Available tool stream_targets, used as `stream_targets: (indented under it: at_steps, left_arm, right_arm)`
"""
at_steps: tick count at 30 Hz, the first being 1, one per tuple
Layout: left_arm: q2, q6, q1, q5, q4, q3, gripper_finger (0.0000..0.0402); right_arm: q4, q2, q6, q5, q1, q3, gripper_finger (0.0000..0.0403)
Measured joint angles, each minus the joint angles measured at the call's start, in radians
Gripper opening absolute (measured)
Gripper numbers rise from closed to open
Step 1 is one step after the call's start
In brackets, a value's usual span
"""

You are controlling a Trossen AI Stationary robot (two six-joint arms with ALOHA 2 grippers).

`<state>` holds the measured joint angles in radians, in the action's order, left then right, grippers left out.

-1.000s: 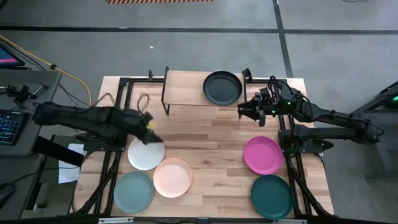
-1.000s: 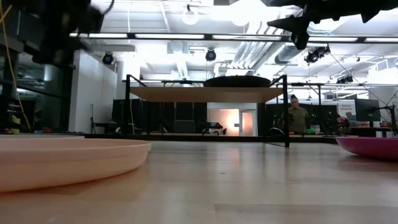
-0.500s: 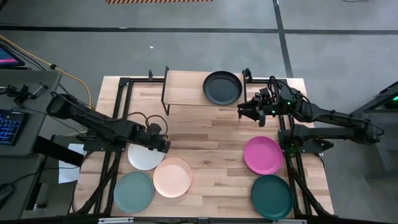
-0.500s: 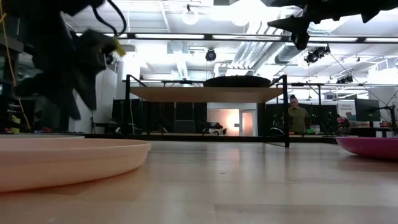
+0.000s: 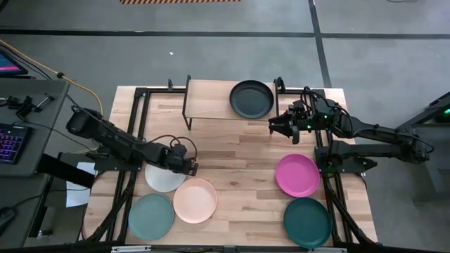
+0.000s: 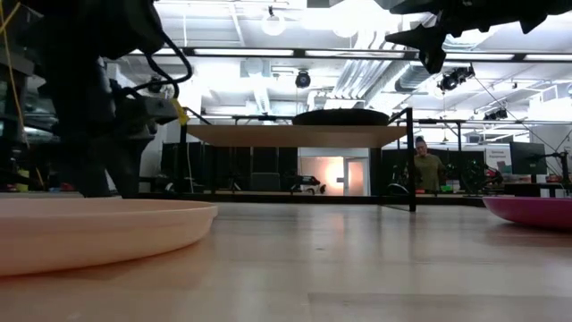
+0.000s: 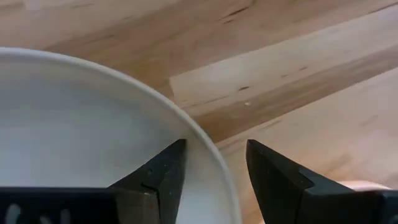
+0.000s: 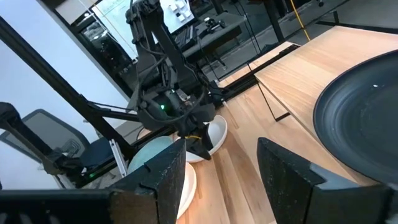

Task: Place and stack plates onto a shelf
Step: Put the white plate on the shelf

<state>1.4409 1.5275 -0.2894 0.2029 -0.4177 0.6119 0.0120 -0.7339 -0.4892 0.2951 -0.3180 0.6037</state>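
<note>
From above, I see my left gripper (image 5: 188, 164) low at the upper right rim of the white plate (image 5: 163, 177), left of centre; the peach plate (image 5: 195, 200) and blue-green plate (image 5: 150, 216) lie below. The black plate (image 5: 252, 99) sits on the shelf (image 5: 211, 100) at top centre, my right gripper (image 5: 273, 126) just beside it; magenta plate (image 5: 297, 175) and teal plate (image 5: 307, 222) lie lower right.

Low view: the black plate (image 6: 341, 117) rests on the shelf board (image 6: 295, 134).

Left wrist: my fingers (image 7: 163, 174) are parted, straddling the white plate's (image 7: 74, 130) rim, gripping nothing.

Right wrist: fingers (image 8: 166, 171) spread wide, empty.
</note>
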Motion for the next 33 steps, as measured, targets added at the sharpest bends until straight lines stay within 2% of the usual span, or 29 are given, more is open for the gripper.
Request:
stream_targets:
  at_steps: [9,12,17,19,21,24,29,33]
  left_arm:
    - [0.035,-0.02,-0.003,0.0,-0.002,0.003,0.0147]
    - [0.019,-0.059,0.002,-0.011,-0.006,0.0,0.0112]
    - [-0.027,-0.129,0.001,-0.003,-0.049,-0.003,0.0023]
    - [-0.052,-0.149,0.001,0.006,-0.07,-0.003,0.001]
    - [-0.082,-0.156,0.001,0.004,-0.096,-0.004,0.0012]
    - [-0.15,-0.191,0.001,-0.061,-0.112,-0.004,0.0007]
    - [-0.294,-0.263,-0.006,-0.268,-0.11,0.063,0.0004]
    - [-0.348,-0.351,-0.015,-0.303,-0.107,0.195,0.0001]
  right_arm:
    - [0.002,0.0,0.0,0.0,0.0,0.0,0.0181]
    - [0.003,0.0,0.0,0.0,0.0,0.0,0.0181]
    - [0.006,0.0,-0.007,0.0,0.0,0.0,0.0181]
    - [0.006,0.0,-0.008,0.0,0.0,0.0,0.0181]
    - [0.006,0.0,-0.008,0.0,0.0,0.0,0.0181]
    - [0.006,0.0,-0.008,0.0,0.0,0.0,0.0181]
    - [0.006,0.0,-0.008,0.0,0.0,0.0,0.0181]
    - [0.006,0.0,-0.003,0.0,0.0,0.0,0.0181]
